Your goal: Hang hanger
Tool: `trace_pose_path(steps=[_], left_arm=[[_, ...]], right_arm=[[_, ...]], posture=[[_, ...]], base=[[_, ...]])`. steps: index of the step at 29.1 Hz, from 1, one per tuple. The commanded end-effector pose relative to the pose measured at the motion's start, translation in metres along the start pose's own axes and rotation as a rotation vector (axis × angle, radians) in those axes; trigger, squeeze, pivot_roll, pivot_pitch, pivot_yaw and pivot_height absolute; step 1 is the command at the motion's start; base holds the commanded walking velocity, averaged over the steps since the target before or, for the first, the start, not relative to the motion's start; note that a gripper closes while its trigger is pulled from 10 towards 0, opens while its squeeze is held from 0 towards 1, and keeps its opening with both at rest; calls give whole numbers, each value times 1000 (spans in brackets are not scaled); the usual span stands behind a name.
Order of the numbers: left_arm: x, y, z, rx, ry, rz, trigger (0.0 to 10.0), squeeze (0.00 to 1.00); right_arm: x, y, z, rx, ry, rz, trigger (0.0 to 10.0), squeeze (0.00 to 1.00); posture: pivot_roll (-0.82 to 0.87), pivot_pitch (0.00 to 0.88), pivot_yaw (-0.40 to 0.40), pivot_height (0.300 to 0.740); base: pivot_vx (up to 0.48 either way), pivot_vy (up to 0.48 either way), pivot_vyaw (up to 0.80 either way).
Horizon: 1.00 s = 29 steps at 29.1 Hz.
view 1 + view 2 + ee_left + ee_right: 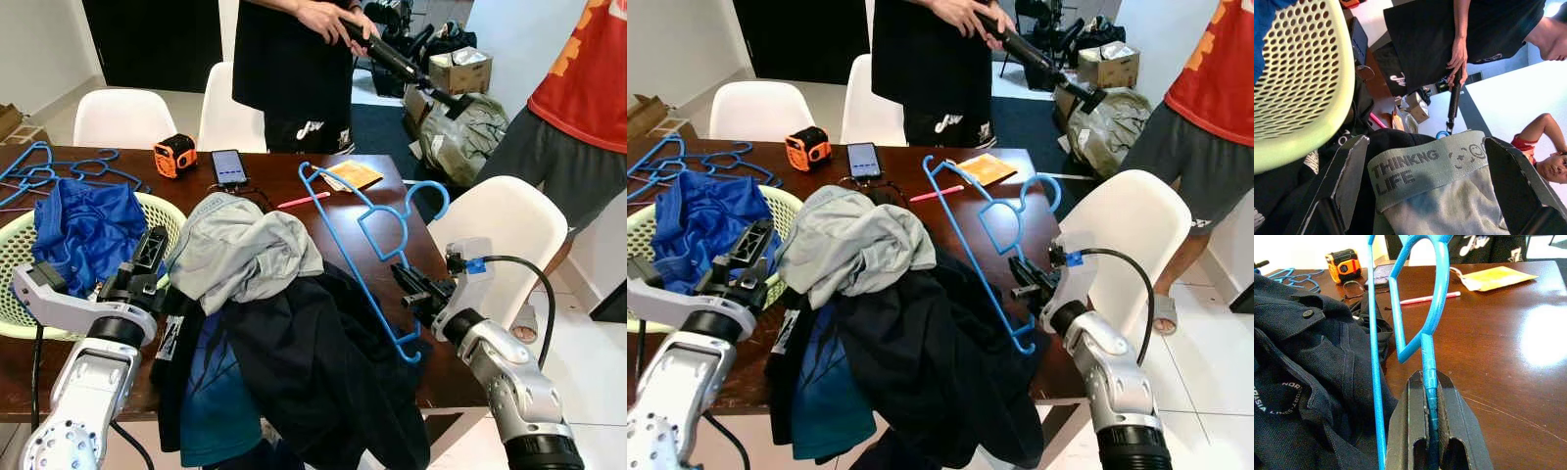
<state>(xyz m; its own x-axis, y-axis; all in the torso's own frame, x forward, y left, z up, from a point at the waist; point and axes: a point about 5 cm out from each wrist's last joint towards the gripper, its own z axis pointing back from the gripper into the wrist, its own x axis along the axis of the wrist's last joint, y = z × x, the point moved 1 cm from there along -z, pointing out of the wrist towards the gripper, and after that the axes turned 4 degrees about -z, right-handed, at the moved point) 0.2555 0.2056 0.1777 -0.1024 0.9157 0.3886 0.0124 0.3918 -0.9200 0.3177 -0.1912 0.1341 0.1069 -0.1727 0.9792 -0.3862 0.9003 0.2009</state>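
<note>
right wrist view: right gripper clamps the thin blue hanger; left gripper gapes, perhaps touching grey cloth.

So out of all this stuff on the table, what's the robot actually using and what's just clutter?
In use: blue hanger, clamped in the right gripper; grey garment, at the open left gripper.

Lying about: tape measure, phone, pink pen, laundry basket, spare hangers.
</note>
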Motion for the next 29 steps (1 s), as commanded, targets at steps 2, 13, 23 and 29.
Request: trace_pose_path(steps=[2,13,23,29], left_arm=[[-55,11,15,93,81,296,10000,0],[-69,21,22,147,145,300,10000,0],[-65,18,22,108,143,267,10000,0],[-59,15,21,77,128,252,10000,0]], right_arm=[[0,-2,0,-7,-1,-9,10000,0],[-2,-2,1,-4,5,-6,10000,0],[-3,-2,1,-4,8,-3,10000,0],[-2,-2,2,-6,7,-1,10000,0]], posture=[[3,23,-56,740],[1,11,-56,740],[-1,10,-60,740],[-5,17,-61,740]], base=[[0,0,0],[0,0,0],[0,0,0],[0,0,0]])
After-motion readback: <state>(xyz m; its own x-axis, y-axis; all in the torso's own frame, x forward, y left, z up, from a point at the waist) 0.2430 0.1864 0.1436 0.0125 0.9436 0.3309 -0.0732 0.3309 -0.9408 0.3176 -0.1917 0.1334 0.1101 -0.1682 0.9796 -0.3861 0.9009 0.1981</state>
